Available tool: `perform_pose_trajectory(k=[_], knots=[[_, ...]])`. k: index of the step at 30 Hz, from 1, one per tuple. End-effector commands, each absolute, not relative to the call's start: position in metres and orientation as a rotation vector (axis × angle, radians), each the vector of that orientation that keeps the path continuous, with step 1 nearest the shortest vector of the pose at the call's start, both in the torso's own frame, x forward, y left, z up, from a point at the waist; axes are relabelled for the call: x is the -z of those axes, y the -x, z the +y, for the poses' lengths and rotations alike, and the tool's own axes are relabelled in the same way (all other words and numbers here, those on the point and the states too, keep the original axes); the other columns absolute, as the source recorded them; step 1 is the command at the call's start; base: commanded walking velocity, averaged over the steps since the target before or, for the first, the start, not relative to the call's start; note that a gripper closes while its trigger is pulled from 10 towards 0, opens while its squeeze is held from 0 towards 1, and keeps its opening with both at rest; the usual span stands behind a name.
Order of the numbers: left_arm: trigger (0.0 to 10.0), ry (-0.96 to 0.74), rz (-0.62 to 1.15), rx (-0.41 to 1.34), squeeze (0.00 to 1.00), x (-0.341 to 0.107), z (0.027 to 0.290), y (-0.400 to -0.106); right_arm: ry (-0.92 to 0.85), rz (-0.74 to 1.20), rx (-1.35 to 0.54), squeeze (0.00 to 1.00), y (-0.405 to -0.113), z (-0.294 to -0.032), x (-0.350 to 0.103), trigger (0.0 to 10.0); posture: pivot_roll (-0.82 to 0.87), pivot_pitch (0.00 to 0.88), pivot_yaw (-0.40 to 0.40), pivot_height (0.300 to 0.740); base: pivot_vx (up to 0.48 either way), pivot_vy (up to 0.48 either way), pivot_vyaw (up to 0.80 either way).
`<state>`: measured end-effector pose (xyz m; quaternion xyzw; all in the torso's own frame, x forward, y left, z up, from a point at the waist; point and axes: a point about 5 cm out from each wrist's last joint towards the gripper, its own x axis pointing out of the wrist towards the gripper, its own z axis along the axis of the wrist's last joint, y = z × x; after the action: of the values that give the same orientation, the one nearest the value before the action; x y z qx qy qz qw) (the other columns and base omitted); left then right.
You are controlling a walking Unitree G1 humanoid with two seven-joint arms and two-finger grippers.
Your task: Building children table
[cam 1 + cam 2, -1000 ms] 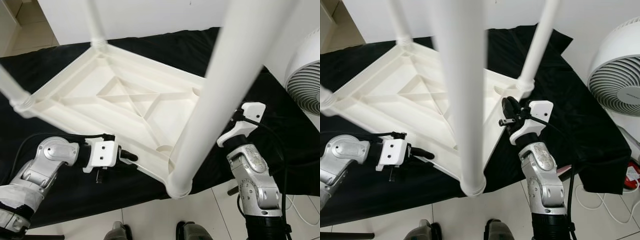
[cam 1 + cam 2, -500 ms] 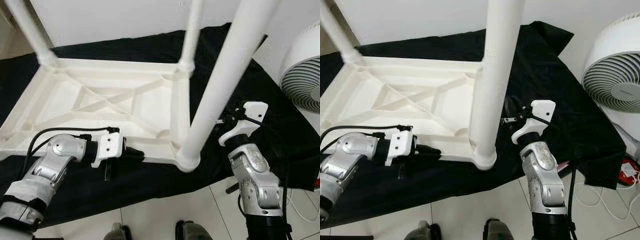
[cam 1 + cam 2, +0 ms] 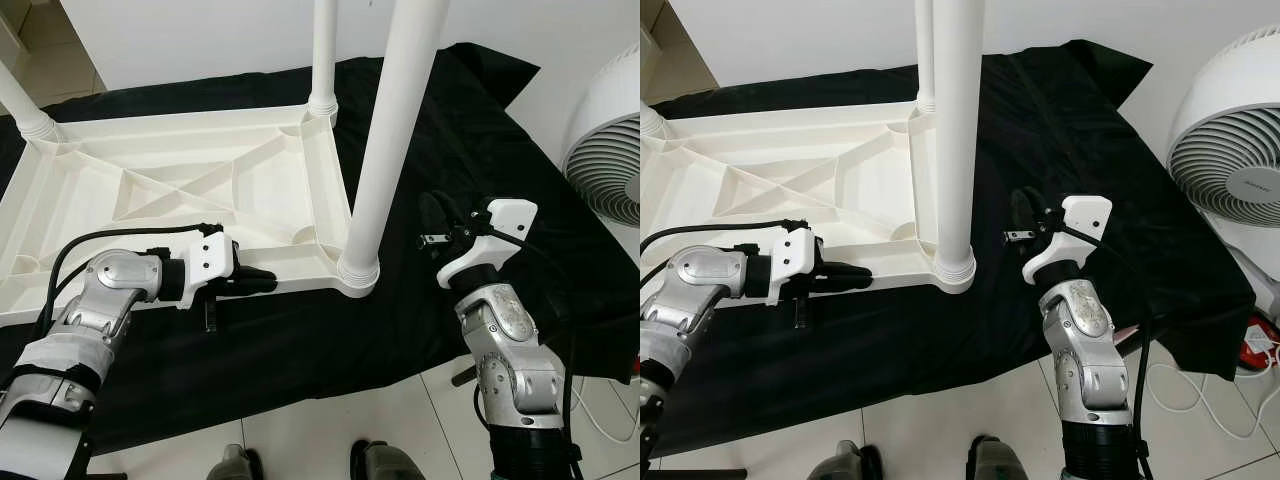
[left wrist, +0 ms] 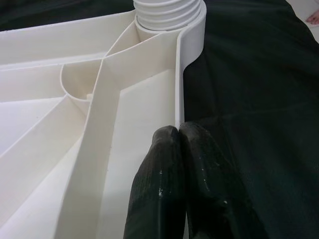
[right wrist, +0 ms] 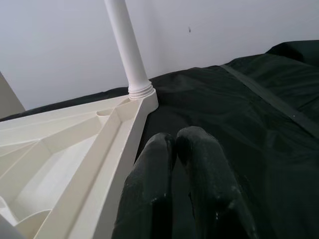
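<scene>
After swinging the upturned table (image 3: 200, 190) square, clamps its 6 o'clock rim with left end effector (image 3: 262, 283); right end effector (image 3: 437, 215) closed, empty; flipping probably next.

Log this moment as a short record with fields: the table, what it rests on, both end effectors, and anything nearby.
table: white plastic table lying upside down, legs pointing up
near leg: leg seated in the corner socket nearest the robot
surface: black cloth spread under the table
left end effector: left end effector shut on the table's near rim, as the left wrist view shows
right end effector: right end effector shut, over the cloth, apart from the table
nearby: white fan at the robot's right
</scene>
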<state>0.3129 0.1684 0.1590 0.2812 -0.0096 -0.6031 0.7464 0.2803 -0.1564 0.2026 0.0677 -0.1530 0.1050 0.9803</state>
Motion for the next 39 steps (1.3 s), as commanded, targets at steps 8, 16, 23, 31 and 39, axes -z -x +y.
perform_pose_trajectory(k=[8, 16, 23, 31, 39], knots=[[10.0, -0.534, -0.02, 1.156, 0.3, -0.161, 0.182, -0.311, -0.133, -0.298, -0.182, 0.0, -0.279, -0.159, -0.198, 10.0, -0.04, 0.178, 0.07, 0.74, 0.0, 0.0, 0.0], [10.0, -0.366, -0.058, 1.114, 1.0, -0.173, 0.183, -0.288, -0.184, -0.291, -0.191, 1.0, -0.279, -0.161, -0.194, 10.0, -0.04, 0.178, 0.07, 0.74, 0.0, 0.0, 0.0], [10.0, -0.295, -0.035, 1.054, 0.0, -0.174, 0.187, -0.268, -0.176, -0.277, -0.204, 1.0, -0.277, -0.162, -0.188, 10.0, -0.02, 0.174, 0.065, 0.74, 0.0, 0.0, 0.0], [10.0, -0.191, -0.036, 0.979, 0.0, -0.168, 0.177, -0.243, -0.11, -0.216, -0.153, 0.0, -0.273, -0.181, -0.172, 10.0, -0.01, 0.165, 0.061, 0.74, 0.0, 0.0, 0.0], [10.0, -0.039, -0.035, 0.892, 0.0, -0.166, 0.15, -0.229, -0.045, -0.179, -0.178, 0.0, -0.269, -0.192, -0.162, 10.0, -0.02, 0.156, 0.05, 0.74, 0.0, 0.0, 0.0]])
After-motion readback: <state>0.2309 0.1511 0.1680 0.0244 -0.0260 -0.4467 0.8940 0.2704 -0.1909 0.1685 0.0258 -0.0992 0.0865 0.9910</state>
